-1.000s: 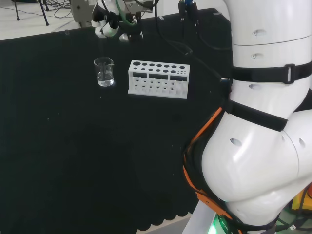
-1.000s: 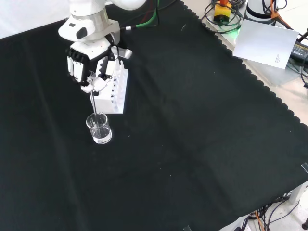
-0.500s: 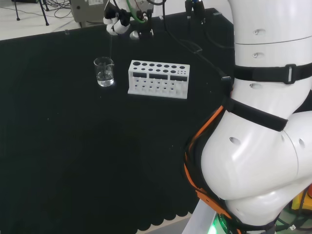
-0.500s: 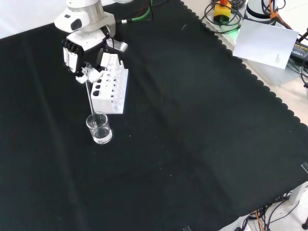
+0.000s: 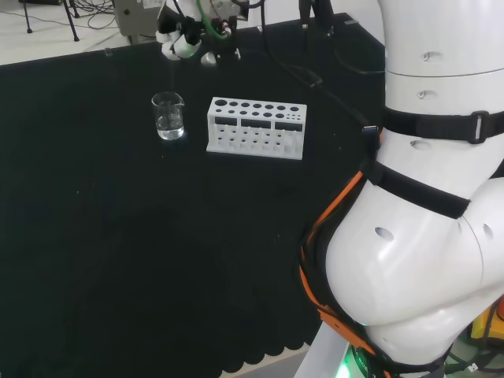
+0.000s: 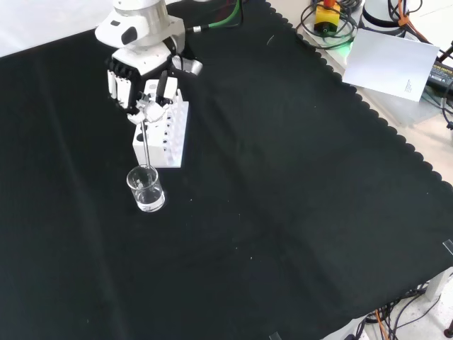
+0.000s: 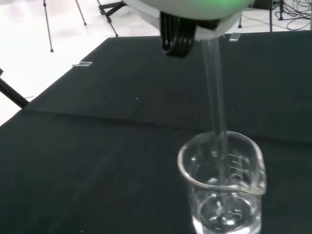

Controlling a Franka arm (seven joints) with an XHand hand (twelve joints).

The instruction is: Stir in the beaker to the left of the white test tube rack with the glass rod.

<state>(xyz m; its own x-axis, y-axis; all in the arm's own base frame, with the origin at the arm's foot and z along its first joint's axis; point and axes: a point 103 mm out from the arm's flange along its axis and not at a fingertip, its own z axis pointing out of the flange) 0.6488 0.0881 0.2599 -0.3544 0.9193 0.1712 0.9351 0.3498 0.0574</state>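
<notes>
A small clear beaker (image 6: 146, 190) with a little liquid stands on the black cloth, just in front of the white test tube rack (image 6: 163, 132) in the front view. In the head view the beaker (image 5: 168, 116) is left of the rack (image 5: 256, 128). The hand (image 6: 141, 78) hovers above the beaker with fingers curled round the top of a glass rod (image 6: 146, 145). The rod slants down into the beaker. In the wrist view the rod (image 7: 215, 97) passes the beaker's rim (image 7: 222, 163) and its tip reaches the liquid. The hand (image 5: 186, 41) sits above and behind the beaker in the head view.
The arm's white links (image 5: 425, 197) stand at the right of the head view. A white sheet of paper (image 6: 391, 62) and cables lie beyond the cloth's scalloped edge (image 6: 368, 106) at the front view's upper right. Open black cloth spreads around the beaker.
In the front view the hand swung up and left, then back to the right, tilting the rod's top while its tip stayed in the beaker. Beaker and rack have not moved.
</notes>
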